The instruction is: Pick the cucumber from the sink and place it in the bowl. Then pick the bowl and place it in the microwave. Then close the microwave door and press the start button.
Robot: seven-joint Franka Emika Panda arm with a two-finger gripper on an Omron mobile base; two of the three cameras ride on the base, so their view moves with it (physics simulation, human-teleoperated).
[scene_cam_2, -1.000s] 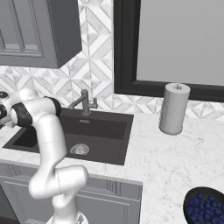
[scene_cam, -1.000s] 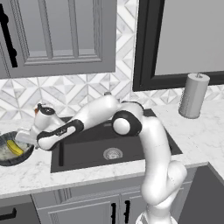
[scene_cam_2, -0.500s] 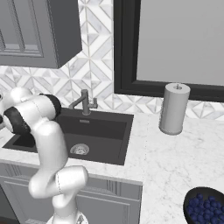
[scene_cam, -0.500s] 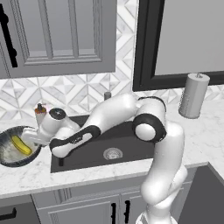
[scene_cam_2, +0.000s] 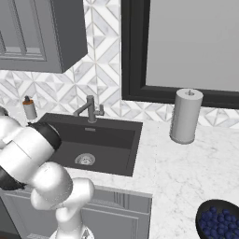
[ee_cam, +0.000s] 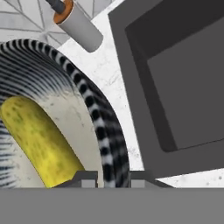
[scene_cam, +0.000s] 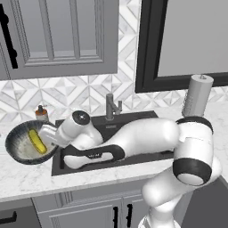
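Gripper (ee_cam: 113, 177) pinched on bowl (scene_cam: 18, 141) rim at its 3 o'clock edge; a second ago jaws were already shut. Cucumber (scene_cam: 37, 140) lies inside bowl, above counter left of sink (scene_cam: 133, 122). Grip looks set; carrying on toward microwave likely next. Soap dispenser (ee_cam: 76, 24) beyond, 12 o'clock.

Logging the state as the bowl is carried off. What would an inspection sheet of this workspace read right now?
Surface: white marble counter.
Job's things: cucumber lies inside bowl, left of the sink.
Clutter: soap dispenser, paper towel roll, dark bowl of blueberries.
Grippers: pincer shut on bowl rim, one tip inside, one outside.
Cables: nothing seen.
Surroundings: faucet, grey cabinets, patterned tile backsplash.
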